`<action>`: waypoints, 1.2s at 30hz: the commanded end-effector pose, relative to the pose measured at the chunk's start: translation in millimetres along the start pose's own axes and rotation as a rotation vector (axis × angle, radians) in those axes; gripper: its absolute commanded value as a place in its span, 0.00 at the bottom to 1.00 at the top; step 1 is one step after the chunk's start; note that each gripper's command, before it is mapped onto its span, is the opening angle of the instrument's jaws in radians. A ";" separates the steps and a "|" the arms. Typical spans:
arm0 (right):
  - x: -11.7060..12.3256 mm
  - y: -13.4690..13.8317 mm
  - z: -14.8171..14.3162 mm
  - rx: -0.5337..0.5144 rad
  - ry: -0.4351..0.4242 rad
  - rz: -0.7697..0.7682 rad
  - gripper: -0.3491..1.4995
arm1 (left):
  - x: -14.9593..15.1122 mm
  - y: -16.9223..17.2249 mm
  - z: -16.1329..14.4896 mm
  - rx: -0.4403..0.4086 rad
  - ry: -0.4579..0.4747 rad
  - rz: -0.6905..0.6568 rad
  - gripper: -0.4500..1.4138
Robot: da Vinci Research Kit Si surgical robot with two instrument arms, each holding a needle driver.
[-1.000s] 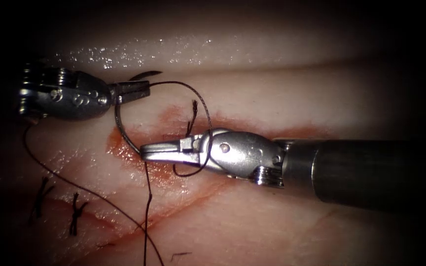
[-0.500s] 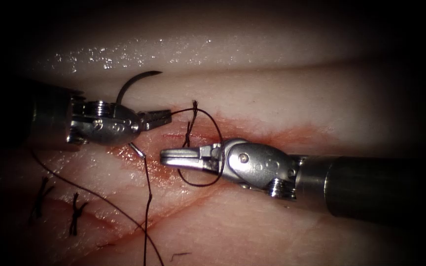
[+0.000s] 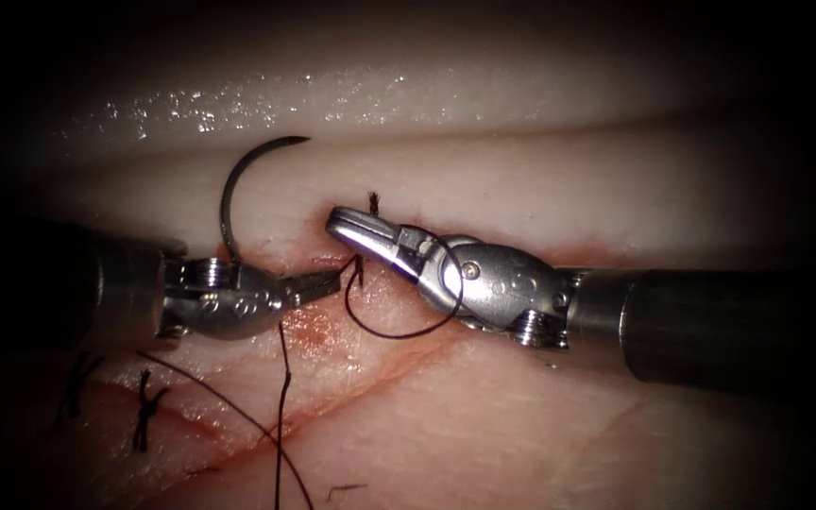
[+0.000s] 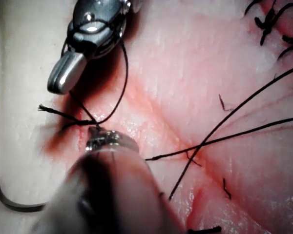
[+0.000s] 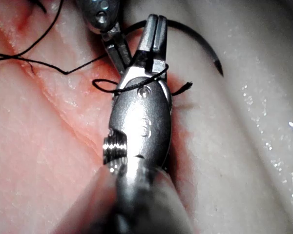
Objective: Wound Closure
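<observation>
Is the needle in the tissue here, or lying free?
Free. The needle lies on the tissue with its whole curve and tip exposed. The left gripper, jaws shut, holds the thread, which loops round the shut, empty right gripper.

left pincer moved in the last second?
Yes. The left pincer dropped down-right from beside the needle tip to the frayed thread end at the cut, shut on thread.

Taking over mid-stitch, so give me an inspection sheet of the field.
Surface: tissue with cut, red fluid around it.
Job's things: needle lies free on tissue, above the left tool; thread looped round right tool's wrist.
Clutter: finished stitches, cut end of thread.
Grippers: left tool shut on thread; right tool shut, holding nothing.
Cables: nothing seen.
Surroundings: nothing seen.
</observation>
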 end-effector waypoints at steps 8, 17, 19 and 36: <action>-3.8 -0.6 1.1 -0.087 -0.177 0.187 0.29 | 1.1 1.8 0.5 -0.005 -0.004 0.003 0.00; -3.9 -0.9 0.8 -0.291 -0.238 0.240 0.47 | 2.4 1.5 0.0 -0.014 -0.001 -0.008 0.00; -3.6 -1.1 0.8 -0.329 -0.245 0.239 0.50 | 2.3 1.5 0.0 -0.014 0.000 -0.007 0.00; -4.0 -0.2 0.0 -0.573 -0.360 0.330 0.51 | 2.5 0.9 0.3 -0.018 0.003 -0.009 0.00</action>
